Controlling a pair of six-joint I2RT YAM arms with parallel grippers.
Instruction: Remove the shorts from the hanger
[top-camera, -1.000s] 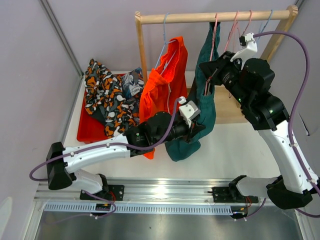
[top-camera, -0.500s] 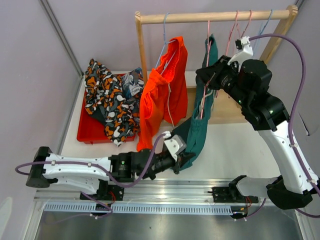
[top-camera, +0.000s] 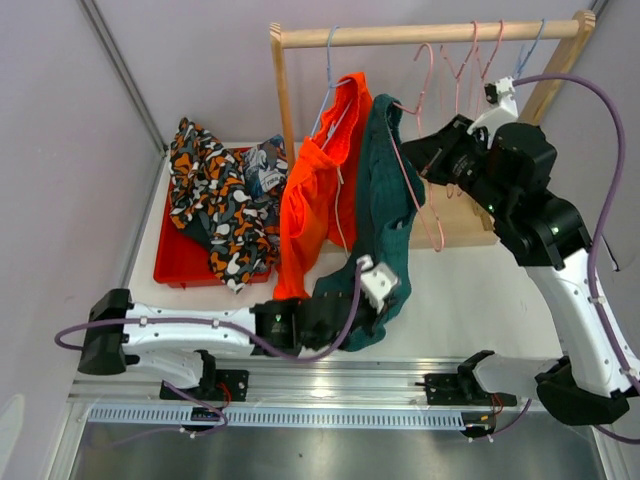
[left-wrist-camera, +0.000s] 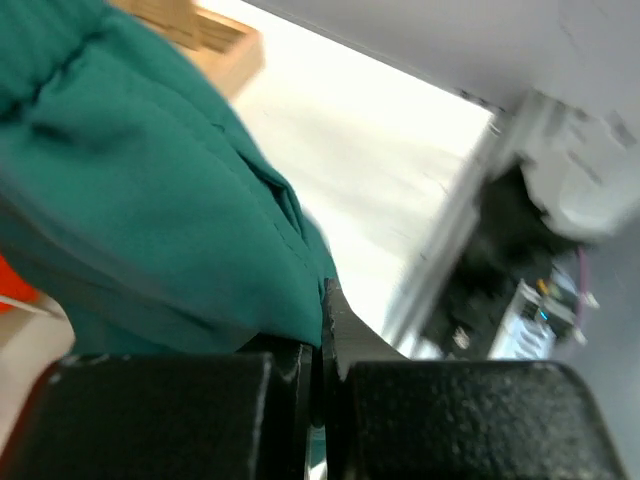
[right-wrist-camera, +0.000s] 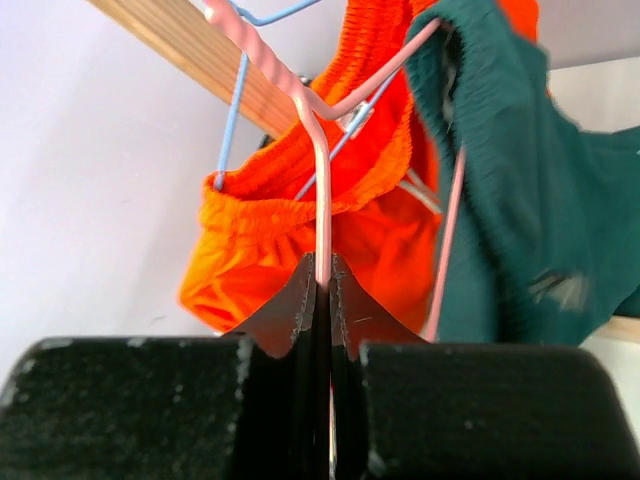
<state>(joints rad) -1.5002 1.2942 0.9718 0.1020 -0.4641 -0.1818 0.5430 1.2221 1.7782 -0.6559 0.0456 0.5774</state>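
Note:
The dark teal shorts drape from one end of a pink hanger and stretch down toward the table's near edge. My left gripper is shut on their lower hem, the fingertips pressed together on the fabric. My right gripper is shut on the pink hanger's wire, with the jaws pinching it just below the neck. The teal waistband hangs on the hanger's left arm. Orange shorts hang on a blue hanger right beside them.
The wooden rack's rail carries further bare hangers near my right arm. A red tray at the left holds printed shorts. The rack's wooden base lies behind the teal shorts.
My left gripper has drawn the teal shorts down and toward the near edge. The right gripper has swung the pink hanger left, and the teal waistband now lies against the orange shorts.

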